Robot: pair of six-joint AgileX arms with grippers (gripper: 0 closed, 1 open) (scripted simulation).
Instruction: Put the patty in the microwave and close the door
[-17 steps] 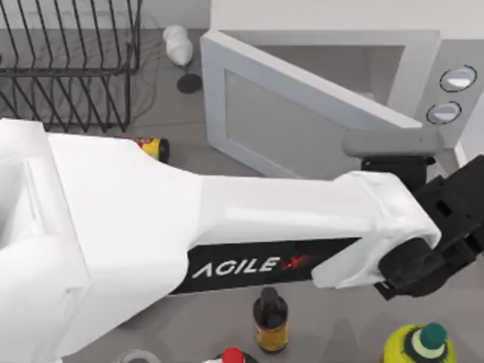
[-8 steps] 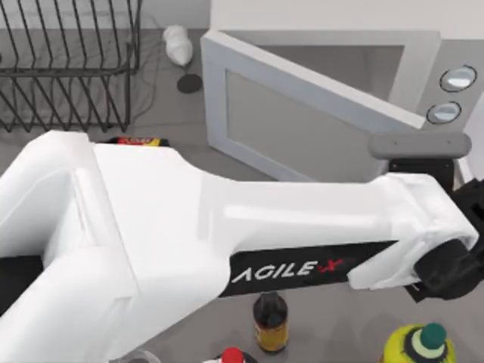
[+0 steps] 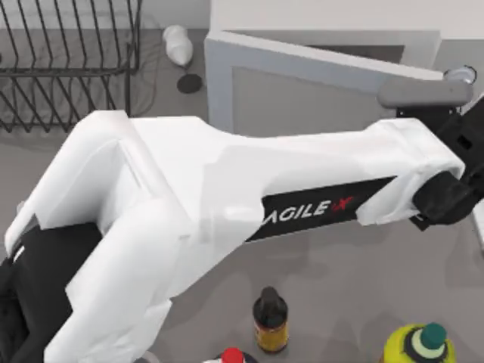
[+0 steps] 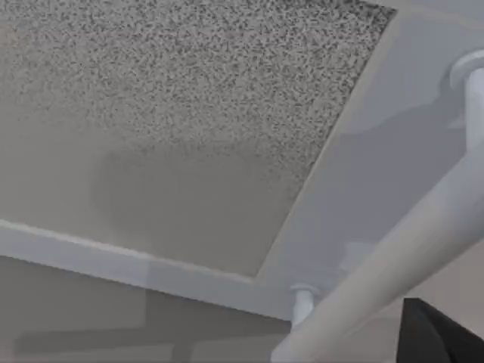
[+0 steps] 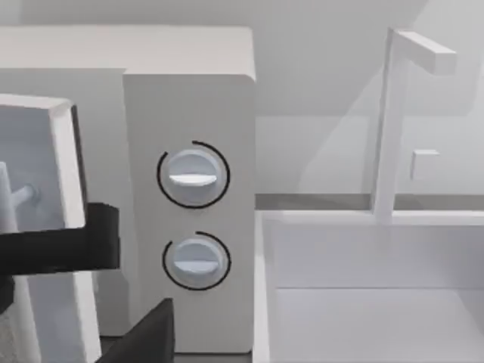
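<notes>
Your left arm (image 3: pixel 227 197) reached across frame centre, wrist at door (image 3: pixel 302 98) upper right, door nearly shut on microwave (image 5: pixel 189 212), finger state: cannot tell.

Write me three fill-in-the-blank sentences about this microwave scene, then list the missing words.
1. The left arm reaches across the table toward the microwave's ____.
2. The microwave has ____ round knobs on its side panel.
3. The door has a grey window and a white bar ____.

Missing words: door; two; handle
</notes>
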